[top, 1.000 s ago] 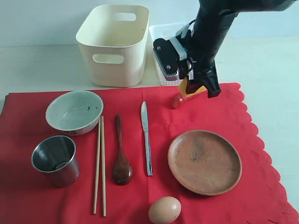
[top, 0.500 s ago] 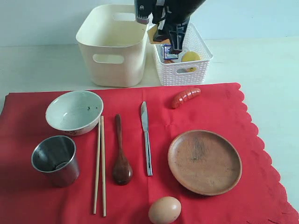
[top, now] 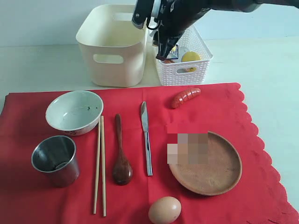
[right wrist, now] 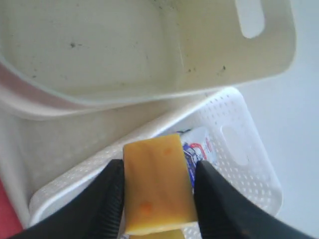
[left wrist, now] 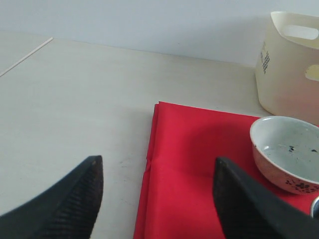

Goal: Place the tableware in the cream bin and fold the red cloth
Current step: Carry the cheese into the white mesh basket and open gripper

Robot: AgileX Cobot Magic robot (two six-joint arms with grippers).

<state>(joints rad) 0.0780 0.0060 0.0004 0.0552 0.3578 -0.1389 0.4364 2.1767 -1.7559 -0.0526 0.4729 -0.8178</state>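
Note:
On the red cloth (top: 205, 112) lie the pale bowl (top: 74, 112), steel cup (top: 54, 159), chopsticks (top: 99, 163), dark spoon (top: 121, 158), knife (top: 146, 137) and brown plate (top: 219, 163). The cream bin (top: 114, 44) stands behind the cloth, empty inside (right wrist: 99, 45). My right gripper (top: 163, 49) hangs above the gap between the bin and a white basket, shut on a yellow cheese block (right wrist: 157, 184). My left gripper (left wrist: 157, 164) is open over the cloth's edge (left wrist: 199, 149), near the bowl (left wrist: 286, 149). It does not show in the exterior view.
The white lattice basket (top: 187, 60) beside the bin holds a lemon (top: 190, 57) and a small milk carton (right wrist: 199, 144). A red sausage (top: 185, 97) lies at the cloth's back edge and an egg (top: 164, 210) at its front edge.
My right arm rose from the cloth beside the sausage and carried the yellow block back over the basket, then shifted slightly toward the cream bin.

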